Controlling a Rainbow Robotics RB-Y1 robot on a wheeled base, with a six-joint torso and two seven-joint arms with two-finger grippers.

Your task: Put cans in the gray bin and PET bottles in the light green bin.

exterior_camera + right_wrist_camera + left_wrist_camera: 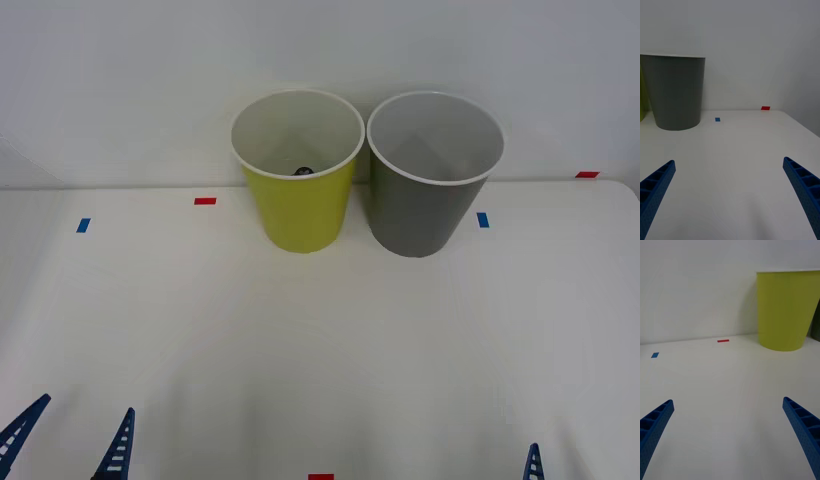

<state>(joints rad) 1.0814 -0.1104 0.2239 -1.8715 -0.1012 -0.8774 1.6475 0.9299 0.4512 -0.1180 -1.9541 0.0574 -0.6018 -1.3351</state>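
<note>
A dark cap (303,171) shows low inside the light green bin (300,215), likely the PET bottle already dropped in. The gray bin (420,215) stands just beside it at 3 o'clock. On the table (320,360), the left gripper (68,438) waits at 7 o'clock, jaws apart; the right gripper (730,195) at 5 o'clock, jaws apart. The sorting looks finished; I judge nothing remains to grasp.

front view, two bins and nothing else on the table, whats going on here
Nothing is being handled right now. The light green bin and the gray bin stand side by side at the far edge of the table. A small dark object lies in the green bin; I can't tell what it is. The left gripper and right gripper wait open at the near edge, holding nothing.
</note>
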